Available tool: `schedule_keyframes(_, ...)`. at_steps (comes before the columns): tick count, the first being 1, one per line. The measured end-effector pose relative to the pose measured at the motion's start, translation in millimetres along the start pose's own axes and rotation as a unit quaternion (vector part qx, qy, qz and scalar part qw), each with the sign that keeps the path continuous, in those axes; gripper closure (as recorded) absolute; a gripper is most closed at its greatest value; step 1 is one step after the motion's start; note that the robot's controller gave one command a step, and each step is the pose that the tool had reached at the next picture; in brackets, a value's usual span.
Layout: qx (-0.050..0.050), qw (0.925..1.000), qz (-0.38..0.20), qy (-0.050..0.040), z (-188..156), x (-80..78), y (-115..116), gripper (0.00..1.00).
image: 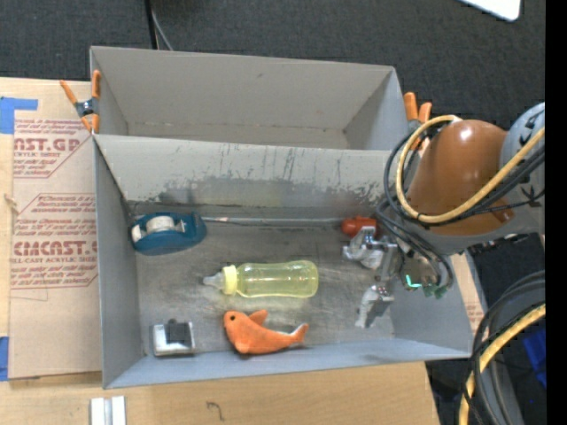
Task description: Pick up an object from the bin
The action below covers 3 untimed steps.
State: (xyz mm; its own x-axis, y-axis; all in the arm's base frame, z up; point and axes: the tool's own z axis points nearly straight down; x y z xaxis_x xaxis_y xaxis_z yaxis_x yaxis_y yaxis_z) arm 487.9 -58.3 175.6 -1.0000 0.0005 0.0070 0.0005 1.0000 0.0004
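- Where the arm comes in from the right, the gripper [374, 306] is seen low over bare floor at the right end of the bin [266, 171].
- Whether it is apart or together cannot be told; nothing is seen held in it.
- A pale yellow baby bottle [270, 280] is laid on its side to the left of the gripper, apart from it, with its teat pointing left.
- An orange fish-shaped toy [261, 335] is found in front of the bottle, near the front wall.
- A small red thing [359, 227], possibly a loose item, is seen by the back wall, behind the gripper.
- A blue tape dispenser [166, 232] and a small grey-black block [174, 336] are set at the left end, well apart from it.
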Motion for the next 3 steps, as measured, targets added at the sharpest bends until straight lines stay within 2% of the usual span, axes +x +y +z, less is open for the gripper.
schedule_keyframes(1,0.0,1.0,0.0,-0.0039,-3,-1.9,0,0.0)
schedule_keyframes(2,0.001,0.998,-0.062,-0.0054,43,-23.8,30,0.0)
schedule_keyframes(3,0.0,0.9954,-0.096,-0.004,34,-61.0,73,0.0)
